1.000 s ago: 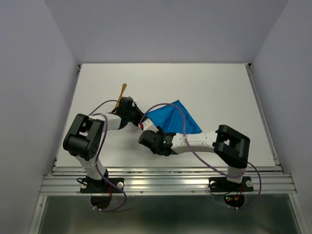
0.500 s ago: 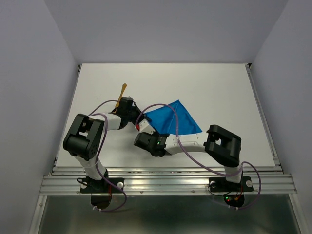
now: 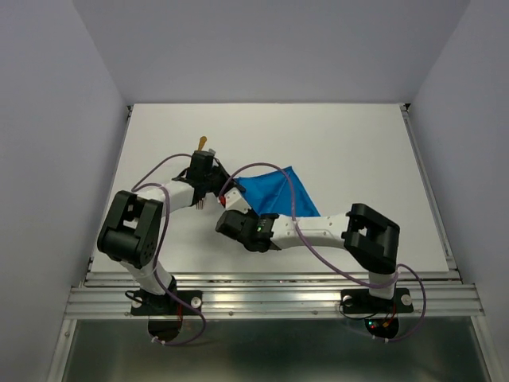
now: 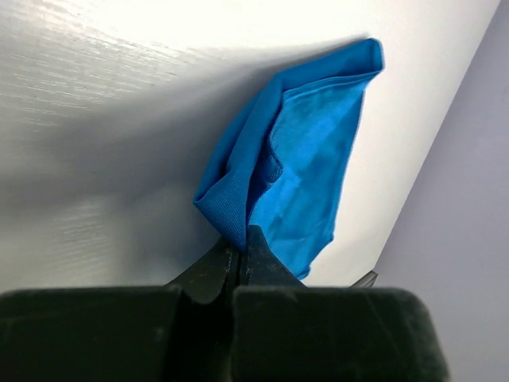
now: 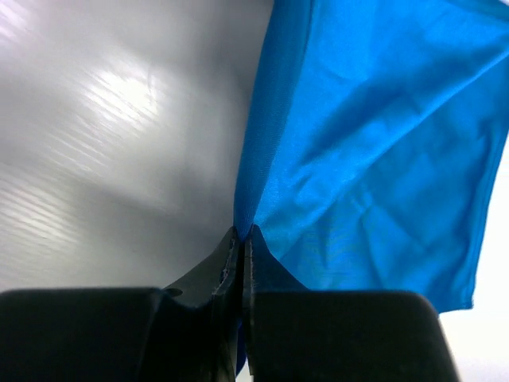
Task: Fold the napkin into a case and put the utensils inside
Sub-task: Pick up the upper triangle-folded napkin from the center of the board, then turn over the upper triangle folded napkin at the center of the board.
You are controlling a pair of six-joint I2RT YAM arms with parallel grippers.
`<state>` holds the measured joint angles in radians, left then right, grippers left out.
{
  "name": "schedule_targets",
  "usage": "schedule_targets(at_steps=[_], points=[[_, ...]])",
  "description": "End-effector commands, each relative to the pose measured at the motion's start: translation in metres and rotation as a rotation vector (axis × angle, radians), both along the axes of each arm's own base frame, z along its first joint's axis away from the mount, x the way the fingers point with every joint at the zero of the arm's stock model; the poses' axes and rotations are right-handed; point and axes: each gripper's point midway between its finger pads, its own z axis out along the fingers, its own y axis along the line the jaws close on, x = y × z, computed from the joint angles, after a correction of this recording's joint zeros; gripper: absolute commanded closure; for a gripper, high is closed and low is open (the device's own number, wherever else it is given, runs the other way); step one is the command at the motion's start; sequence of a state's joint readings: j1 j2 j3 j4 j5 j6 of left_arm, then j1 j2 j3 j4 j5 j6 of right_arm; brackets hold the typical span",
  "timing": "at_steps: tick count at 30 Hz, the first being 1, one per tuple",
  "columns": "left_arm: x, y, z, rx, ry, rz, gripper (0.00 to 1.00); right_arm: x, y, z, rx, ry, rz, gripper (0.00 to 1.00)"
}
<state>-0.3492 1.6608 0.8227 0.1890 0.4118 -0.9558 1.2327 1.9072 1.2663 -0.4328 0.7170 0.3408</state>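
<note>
**Tightly pinched at its near-left corner, the napkin sits partly folded**

Loosely folded, the napkin (image 3: 277,196) lies near the middle of the white table (image 3: 350,143), a bright blue wedge that is widest at its right side and narrows toward the two grippers at its left. Seen from the left wrist, the cloth is doubled over on itself. A thick folded edge runs along its left side, and a shallow pocket of layers opens toward the camera, with only blue cloth showing in it. It is not a tidy rectangular case; the layers are slack and creased.

The left gripper (image 4: 238,253) has its jaws pressed together on the lowest corner of that doubled edge, and the cloth rises out of the closed tips. The right gripper (image 5: 242,239) is likewise clamped. A folded edge of the napkin runs straight into the seam between its fingers, and the rest of the cloth spreads away to the right in soft wrinkles. From above, both wrists crowd the same left corner of the cloth, the left arm reaching in from the left of it and the right arm from the near side.

One golden-orange utensil (image 3: 202,143) lies outside the cloth on the bare table, just beyond the left wrist, which hides most of it. Which piece of cutlery it is cannot be told.
</note>
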Motion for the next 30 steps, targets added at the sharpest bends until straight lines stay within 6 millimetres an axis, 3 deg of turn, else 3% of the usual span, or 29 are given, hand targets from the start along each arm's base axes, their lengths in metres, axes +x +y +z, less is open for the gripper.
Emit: schedule_targets(at_steps=[1,7,14,18,22,25,26,29,30], points=[[0.022,0.012,0.06,0.001,-0.169,-0.009,1.0,0.002,0.039,0.067,0.214,-0.027,0.018,0.99],[0.033,0.04,0.097,0.054,-0.24,0.015,1.0,-0.003,0.072,0.082,0.276,0.039,0.07,0.99],[0.041,0.091,0.153,0.163,-0.341,0.081,1.0,-0.012,0.121,0.123,0.436,0.089,0.148,0.99],[0.038,0.123,0.173,0.212,-0.375,0.119,1.0,-0.013,0.146,0.151,0.528,0.098,0.193,0.99],[0.031,0.162,0.182,0.276,-0.383,0.172,1.0,-0.028,0.176,0.165,0.571,0.118,0.258,0.99],[0.023,0.197,0.192,0.335,-0.385,0.225,1.0,-0.041,0.199,0.164,0.574,0.143,0.308,0.99],[0.022,0.215,0.206,0.357,-0.408,0.267,1.0,-0.041,0.207,0.181,0.608,0.132,0.325,0.99],[0.014,0.237,0.225,0.414,-0.42,0.308,1.0,-0.067,0.23,0.187,0.625,0.15,0.407,0.99],[0.011,0.246,0.242,0.466,-0.439,0.329,1.0,-0.073,0.236,0.2,0.651,0.141,0.434,0.99]])
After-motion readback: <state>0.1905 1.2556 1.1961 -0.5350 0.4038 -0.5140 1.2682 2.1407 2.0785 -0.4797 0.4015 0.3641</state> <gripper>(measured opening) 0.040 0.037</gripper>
